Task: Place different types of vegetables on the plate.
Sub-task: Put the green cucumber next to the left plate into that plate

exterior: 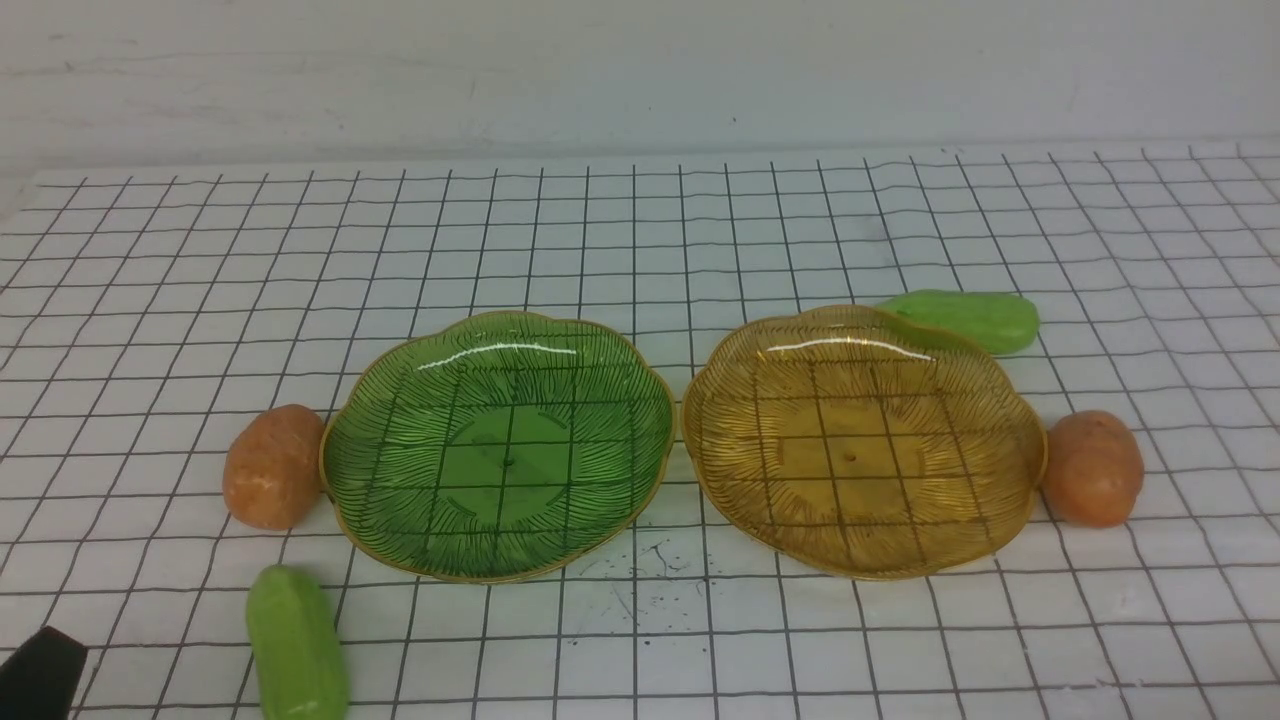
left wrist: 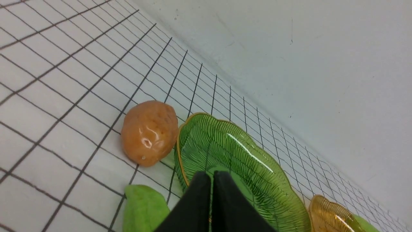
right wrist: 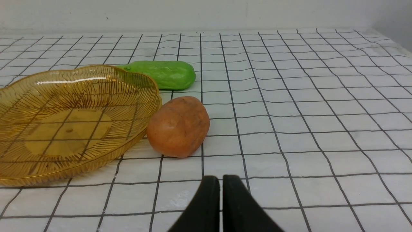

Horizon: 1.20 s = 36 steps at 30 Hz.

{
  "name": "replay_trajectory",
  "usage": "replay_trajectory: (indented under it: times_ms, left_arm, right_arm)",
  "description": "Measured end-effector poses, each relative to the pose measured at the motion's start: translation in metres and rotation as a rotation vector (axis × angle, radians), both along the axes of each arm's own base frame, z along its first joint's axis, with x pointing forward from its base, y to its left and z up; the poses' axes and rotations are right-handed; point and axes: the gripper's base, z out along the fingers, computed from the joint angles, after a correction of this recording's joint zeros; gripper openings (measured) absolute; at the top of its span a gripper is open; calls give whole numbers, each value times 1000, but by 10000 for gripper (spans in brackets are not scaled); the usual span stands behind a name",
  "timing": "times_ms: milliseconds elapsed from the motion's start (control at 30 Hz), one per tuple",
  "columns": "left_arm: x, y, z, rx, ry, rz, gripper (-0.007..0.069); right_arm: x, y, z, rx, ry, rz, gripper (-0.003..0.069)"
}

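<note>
Since the ribbed translucent green plate [exterior: 497, 445] centre-left and amber plate [exterior: 862, 440] centre-right lie empty, placing seems unstarted. Lumpy orange left potato [exterior: 273, 466] and right potato [exterior: 1093, 467] sit beside their outer rims; smooth green near cucumber [exterior: 296, 643] lies lower left, far cucumber [exterior: 975, 319] upper right. Left gripper [left wrist: 211, 180] and right gripper [right wrist: 221, 183] are pinched together, empty; one must next spread over a vegetable.

The left fingers [left wrist: 199, 196] and the right fingers [right wrist: 208, 199] are each pressed together, holding nothing.
</note>
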Motion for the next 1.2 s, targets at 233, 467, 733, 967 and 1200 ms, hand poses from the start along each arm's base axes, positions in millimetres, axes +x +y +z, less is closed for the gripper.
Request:
replay_trajectory:
  times_ms: [233,467,733,967,1200]
  left_arm:
    - [0,8,10,-44,-117,91,-8]
    - [-6,11,66,130,-323,129,-8]
    - [-10,-9,133,650,33,-189,-8]
    - [24,-6,112,598,723,-401,-8]
    - [73,-6,74,453,1099,-469,-8]
  right_arm:
    - [2,5,22,283,-279,41,13]
    - [-1,5,42,446,-495,78,13]
    - [-2,6,42,387,-499,86,13]
    - [-5,6,52,408,-604,114,13]
    - [-10,6,85,492,-380,71,13]
